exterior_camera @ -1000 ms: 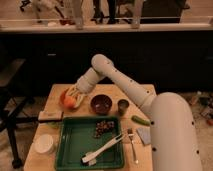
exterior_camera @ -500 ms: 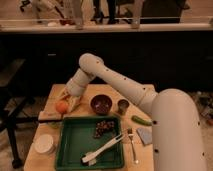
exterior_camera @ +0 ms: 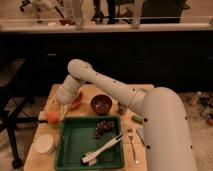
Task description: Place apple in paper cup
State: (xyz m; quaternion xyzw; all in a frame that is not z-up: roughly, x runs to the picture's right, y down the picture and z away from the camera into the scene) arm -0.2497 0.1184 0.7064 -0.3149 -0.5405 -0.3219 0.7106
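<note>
Gripper (exterior_camera: 56, 111): hovering far-left over the table, seemingly clamping the apple (exterior_camera: 52, 116).
Apple: looking firm, smooth, rollable; gripping across its middle.
Paper cup (exterior_camera: 44, 144): sitting near-left, light, tippable.
</note>
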